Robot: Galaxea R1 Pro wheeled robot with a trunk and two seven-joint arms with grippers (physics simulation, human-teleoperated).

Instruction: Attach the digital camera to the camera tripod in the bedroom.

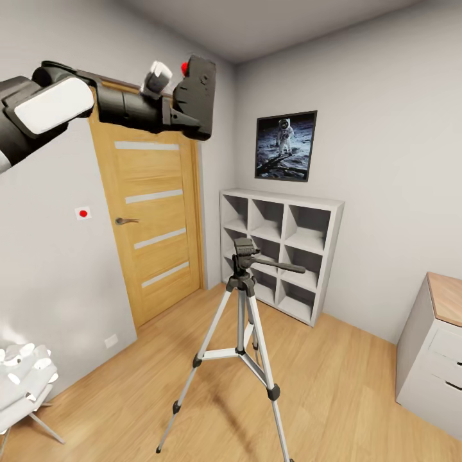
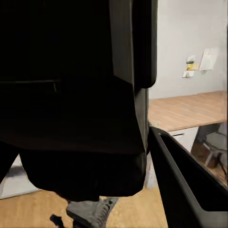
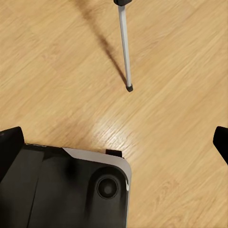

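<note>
The digital camera (image 1: 200, 86), a small black box with a red button on top, is held high at the upper left of the head view, in front of the door's top. My left gripper (image 1: 191, 120) is shut on it. The camera's dark body (image 2: 71, 118) lies close in the left wrist view beside one black finger (image 2: 190, 185). The camera tripod (image 1: 244, 321) stands on the plank floor, well below and right of the camera, its black head (image 1: 244, 253) bare. One tripod leg (image 3: 124, 47) shows in the right wrist view, where my right gripper (image 3: 116, 142) hangs open over the floor.
An oak door (image 1: 154, 224) is in the left wall. White cube shelves (image 1: 282, 250) stand behind the tripod under a framed astronaut picture (image 1: 286, 145). A white dresser (image 1: 436, 353) is at the right, a white chair (image 1: 25, 378) at the lower left.
</note>
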